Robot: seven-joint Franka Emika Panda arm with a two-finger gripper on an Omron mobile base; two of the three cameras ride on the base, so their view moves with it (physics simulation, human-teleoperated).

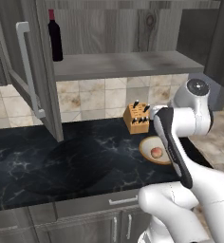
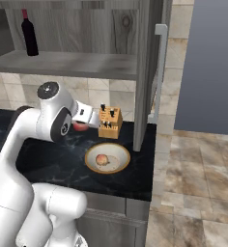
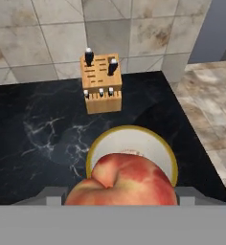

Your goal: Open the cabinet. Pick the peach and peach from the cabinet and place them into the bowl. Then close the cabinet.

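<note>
My gripper (image 3: 120, 197) is shut on a red-orange peach (image 3: 122, 179), whose round body sits between the two fingertips. It hangs above the near side of the bowl (image 3: 96, 152), a shallow tan-rimmed dish on the black counter. In the right base view the held peach (image 2: 78, 127) peeks out red beside the hand, up and left of the bowl (image 2: 91, 166). A paler peach (image 2: 102, 158) lies inside the bowl, also seen as the peach (image 1: 156, 152) within the bowl (image 1: 143, 147). The cabinet (image 1: 123, 64) stands open, its doors swung wide.
A wooden knife block (image 3: 101, 82) stands behind the bowl against the tiled wall. A dark wine bottle (image 1: 55, 35) sits on the cabinet shelf at the left. The left open door (image 1: 35, 76) and the right open door (image 2: 147, 72) jut out over the counter.
</note>
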